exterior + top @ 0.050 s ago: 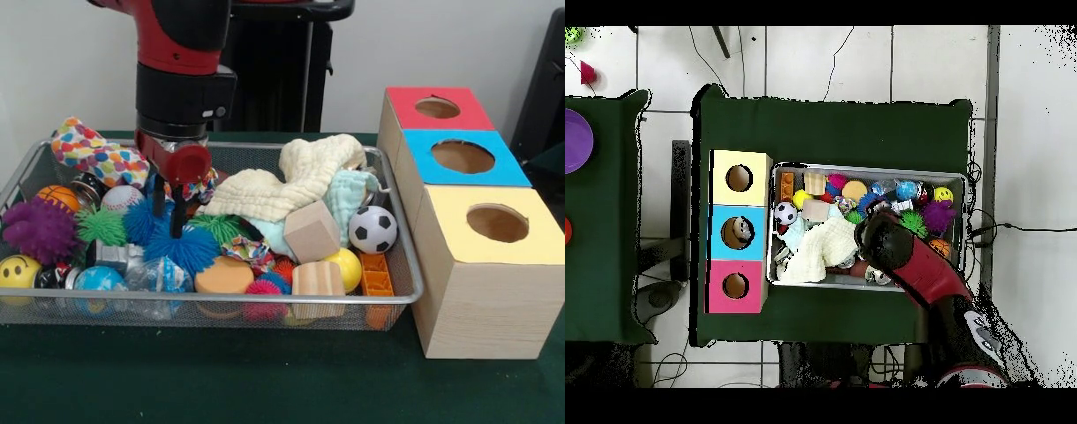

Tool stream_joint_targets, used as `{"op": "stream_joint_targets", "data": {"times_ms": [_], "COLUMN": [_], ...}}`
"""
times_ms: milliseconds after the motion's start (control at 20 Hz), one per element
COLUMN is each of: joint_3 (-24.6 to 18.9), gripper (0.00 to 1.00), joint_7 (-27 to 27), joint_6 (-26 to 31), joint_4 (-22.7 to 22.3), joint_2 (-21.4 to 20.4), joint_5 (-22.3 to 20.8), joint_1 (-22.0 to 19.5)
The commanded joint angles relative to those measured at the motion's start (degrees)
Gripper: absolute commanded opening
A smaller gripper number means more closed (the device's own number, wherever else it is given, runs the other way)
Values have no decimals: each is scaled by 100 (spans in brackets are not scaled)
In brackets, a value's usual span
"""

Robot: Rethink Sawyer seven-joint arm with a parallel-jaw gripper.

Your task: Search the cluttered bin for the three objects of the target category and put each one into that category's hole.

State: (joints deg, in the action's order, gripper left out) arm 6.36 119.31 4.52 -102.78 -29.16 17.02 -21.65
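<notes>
From the front, the hand (170, 210) hangs in the wire bin (399, 231), its fingers parted around a blue spiky ball (184, 248). A three-hole box (477, 265) stands right of the bin.

Overhead, the arm (910, 262) hides the hand; the box (738, 230) touches the bin's left wall.

Green table (221, 380): wire bin (402, 296), wooden hole box (481, 300) beside it, touching.

Arm reaches straight down, pincer (168, 212) fingers slightly parted.
</notes>
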Motion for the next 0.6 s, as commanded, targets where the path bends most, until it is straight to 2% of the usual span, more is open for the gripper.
{"op": "stream_joint_targets", "data": {"times_ms": [50, 600], "joint_3": [-672, -1015], "gripper": [100, 100], "joint_7": [1424, 1036], "joint_6": [-572, -1000], "joint_4": [-401, 60], "joint_2": [456, 794], "joint_5": [220, -86], "joint_1": [-179, -676]}}
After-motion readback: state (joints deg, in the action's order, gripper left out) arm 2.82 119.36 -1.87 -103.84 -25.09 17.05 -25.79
